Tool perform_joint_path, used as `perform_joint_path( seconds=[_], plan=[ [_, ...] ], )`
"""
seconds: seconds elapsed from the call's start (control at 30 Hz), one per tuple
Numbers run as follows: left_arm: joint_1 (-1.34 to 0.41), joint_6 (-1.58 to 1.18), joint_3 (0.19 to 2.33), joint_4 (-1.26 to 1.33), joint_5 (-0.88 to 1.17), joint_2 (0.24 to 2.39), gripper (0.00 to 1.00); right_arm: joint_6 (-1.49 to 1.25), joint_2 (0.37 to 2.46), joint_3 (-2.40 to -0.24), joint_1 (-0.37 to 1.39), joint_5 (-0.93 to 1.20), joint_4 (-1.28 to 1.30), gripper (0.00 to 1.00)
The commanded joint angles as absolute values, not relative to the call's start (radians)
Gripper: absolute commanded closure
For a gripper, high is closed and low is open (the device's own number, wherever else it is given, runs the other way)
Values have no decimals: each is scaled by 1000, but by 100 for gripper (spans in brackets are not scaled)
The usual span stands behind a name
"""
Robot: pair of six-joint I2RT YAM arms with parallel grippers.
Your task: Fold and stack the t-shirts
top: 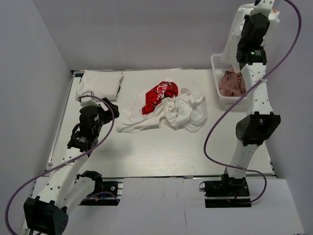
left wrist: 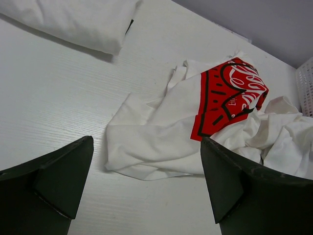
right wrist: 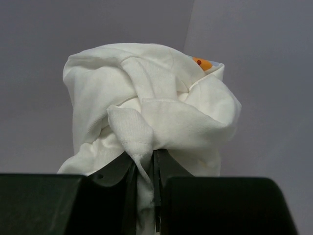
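A crumpled white t-shirt with a red chest print (top: 159, 94) lies mid-table, and also shows in the left wrist view (left wrist: 195, 122). Another crumpled white t-shirt (top: 188, 111) lies against its right side. A folded white t-shirt (top: 100, 82) lies at the back left; it shows in the left wrist view (left wrist: 73, 19) too. My left gripper (left wrist: 146, 196) is open and empty, hovering left of the crumpled shirts. My right gripper (right wrist: 145, 169) is raised high above the basket, shut on a bunched white t-shirt (right wrist: 146, 107), which hangs beside the arm (top: 234, 34).
A white mesh basket (top: 215, 66) stands at the back right with a pinkish garment (top: 231, 83) in it. Grey walls close in the table at the left and back. The table's front edge runs just ahead of the arm bases.
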State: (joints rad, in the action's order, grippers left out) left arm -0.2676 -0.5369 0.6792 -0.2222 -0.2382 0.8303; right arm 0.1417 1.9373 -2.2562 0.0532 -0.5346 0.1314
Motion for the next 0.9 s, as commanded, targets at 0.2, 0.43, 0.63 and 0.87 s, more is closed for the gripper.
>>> perform_joint_path(
  seconds=[0.2, 0.43, 0.63, 0.87],
  plan=[
    [-264, -506, 693, -192, -195, 857, 0, 132, 2074, -2121, -57, -351, 178, 10],
    [-264, -506, 732, -201, -141, 896, 0, 7, 1838, -1859, -32, 76, 275, 10],
    [-264, -517, 732, -201, -109, 907, 0, -86, 1612, -1525, 64, 302, 167, 10],
    [-264, -517, 721, -229, -118, 858, 0, -210, 1678, -1315, 176, 264, 175, 10]
  ],
)
